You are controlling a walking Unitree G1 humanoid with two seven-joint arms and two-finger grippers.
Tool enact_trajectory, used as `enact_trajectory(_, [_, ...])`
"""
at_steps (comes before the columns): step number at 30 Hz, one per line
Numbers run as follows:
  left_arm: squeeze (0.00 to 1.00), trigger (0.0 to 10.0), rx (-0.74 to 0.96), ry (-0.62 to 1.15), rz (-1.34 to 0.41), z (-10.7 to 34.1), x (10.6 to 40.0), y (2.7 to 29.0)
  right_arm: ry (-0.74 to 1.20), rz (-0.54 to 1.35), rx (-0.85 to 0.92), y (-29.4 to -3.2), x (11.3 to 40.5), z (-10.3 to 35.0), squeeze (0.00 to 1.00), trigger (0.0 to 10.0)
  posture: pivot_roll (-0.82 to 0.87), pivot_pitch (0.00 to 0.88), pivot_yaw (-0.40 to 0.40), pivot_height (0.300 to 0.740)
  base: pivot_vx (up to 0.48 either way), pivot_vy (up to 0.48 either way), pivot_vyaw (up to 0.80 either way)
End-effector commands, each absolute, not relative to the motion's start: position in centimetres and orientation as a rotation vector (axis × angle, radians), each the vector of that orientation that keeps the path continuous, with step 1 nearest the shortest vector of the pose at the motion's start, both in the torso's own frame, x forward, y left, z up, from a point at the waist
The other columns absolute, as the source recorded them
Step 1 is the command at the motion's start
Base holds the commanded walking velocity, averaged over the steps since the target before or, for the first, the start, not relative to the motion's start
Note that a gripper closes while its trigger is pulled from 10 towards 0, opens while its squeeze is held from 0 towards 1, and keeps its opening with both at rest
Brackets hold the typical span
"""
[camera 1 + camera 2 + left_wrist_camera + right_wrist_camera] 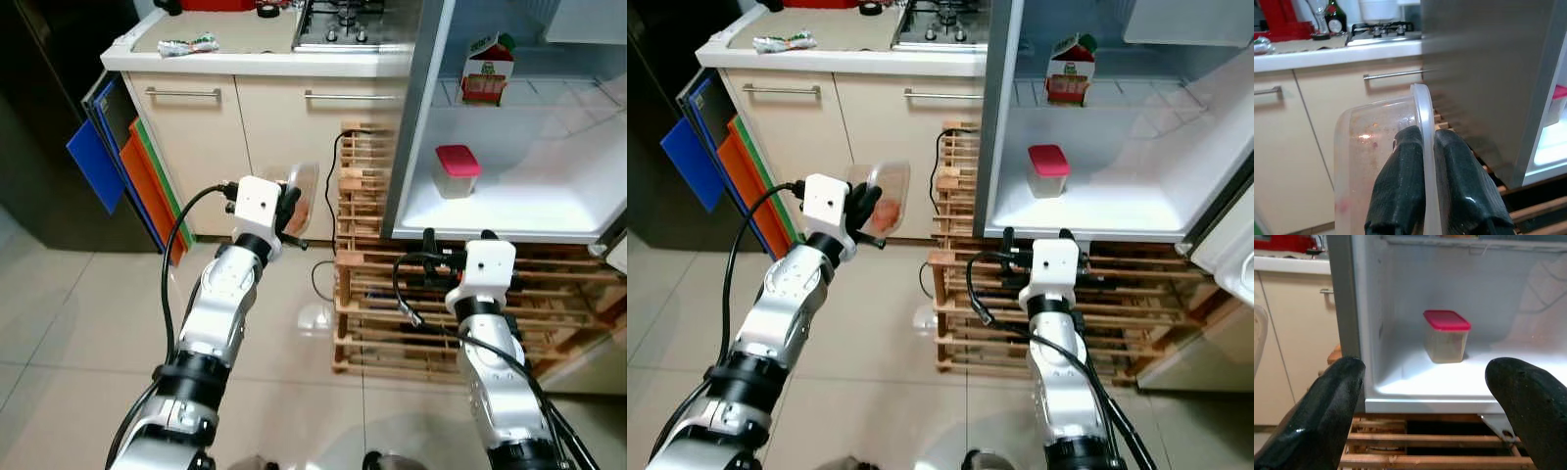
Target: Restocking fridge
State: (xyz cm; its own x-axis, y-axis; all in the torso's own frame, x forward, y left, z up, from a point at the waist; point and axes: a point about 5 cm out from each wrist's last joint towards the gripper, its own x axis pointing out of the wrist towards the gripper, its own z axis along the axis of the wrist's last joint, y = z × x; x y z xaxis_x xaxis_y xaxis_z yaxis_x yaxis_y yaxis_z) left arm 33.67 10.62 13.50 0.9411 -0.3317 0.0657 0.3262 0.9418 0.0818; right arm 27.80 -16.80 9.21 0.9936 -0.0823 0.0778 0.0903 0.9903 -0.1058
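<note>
Clear plastic container [305, 191] with reddish food inside, held up in the air in front of the cream cabinet [284, 147], left of the open fridge [549, 186]. Pinched by the rim between the two black fingers [1400, 186] of the left gripper [1425, 161], wall and rim clamped tight, container tipped on its side with its long axis running up and away from the wrist. Fridge opening well to the right of the container, beyond the grey side wall [1488, 83]; so a sweep rightward around that wall's edge needed, by judgement, before anything can go onto the white shelf [519, 206]. Left arm plainly the carrying arm; right arm nearer to the fridge but empty.

Right gripper [1435, 406] low in front of the fridge's bottom edge, just above the wooden pallet [392, 294], fingers spread wide apart with nothing between them, aimed straight at the lower shelf. On that shelf, a small tub with a red lid [1445, 335], standing upright towards the left. On the shelf above, a red and white carton [487, 69]. Room free on the lower shelf to the right of the tub.

Further out: countertop [245, 44] with a gas hob [338, 24], coloured boards [122, 166] leaning beside the cabinet.
</note>
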Motion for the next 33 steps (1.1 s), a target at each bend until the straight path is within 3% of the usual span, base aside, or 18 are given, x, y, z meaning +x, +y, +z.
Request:
enact_trajectory(1, [0.00, 10.0, 0.067, -0.106, -0.332, 14.12, 33.80, 10.62, -0.093, -0.087, -0.115, -16.86, 27.88, 9.72, 0.00, 10.0, -0.15, 0.000, 0.050, 0.740, -0.251, -0.322, 0.00])
enact_trajectory(11, [0.00, 10.0, 0.054, -0.106, -0.341, 14.34, 34.07, 10.45, -0.078, -0.108, -0.126, -17.49, 27.61, 9.58, 0.00, 10.0, -0.16, 0.000, 0.054, 0.740, 0.000, -0.025, 0.00])
enact_trajectory(28, [0.00, 10.0, 0.055, -0.112, -0.365, 14.38, 33.97, 10.06, -0.067, -0.110, -0.124, -17.52, 27.44, 9.34, 0.00, 10.0, -0.16, 0.000, 0.057, 0.740, 0.000, 0.000, -0.80])
enact_trajectory(33, [0.00, 10.0, 0.067, -0.124, -0.358, 14.73, 34.30, 9.88, -0.069, -0.096, -0.144, -17.40, 27.43, 9.32, 0.00, 10.0, -0.17, 0.000, 0.057, 0.740, 0.000, 0.000, -0.37])
